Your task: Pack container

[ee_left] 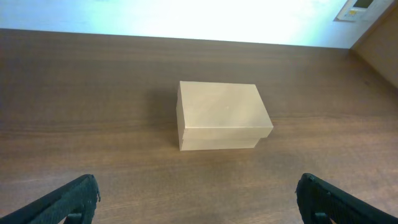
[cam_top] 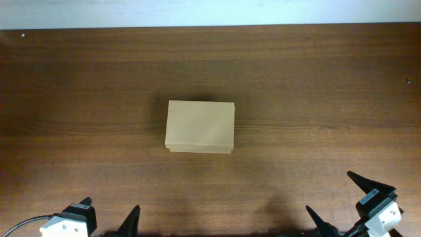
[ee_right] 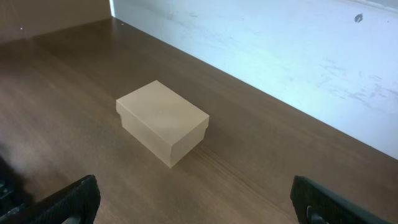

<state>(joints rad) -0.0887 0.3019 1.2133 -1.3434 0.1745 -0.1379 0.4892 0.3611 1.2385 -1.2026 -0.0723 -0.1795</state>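
The container (cam_top: 200,127) is a small tan cardboard box with its lid shut, standing in the middle of the wooden table. It also shows in the left wrist view (ee_left: 221,116) and in the right wrist view (ee_right: 161,121). My left gripper (cam_top: 108,220) is open and empty at the near edge, left of the box and well short of it; its fingers frame bare table (ee_left: 198,199). My right gripper (cam_top: 339,204) is open and empty at the near right edge, also far from the box (ee_right: 194,199). No markers or other items are in view.
The dark wooden table (cam_top: 316,92) ends at a white wall along the far side (ee_right: 298,56). A cable runs by the left arm at the bottom left (cam_top: 20,225).
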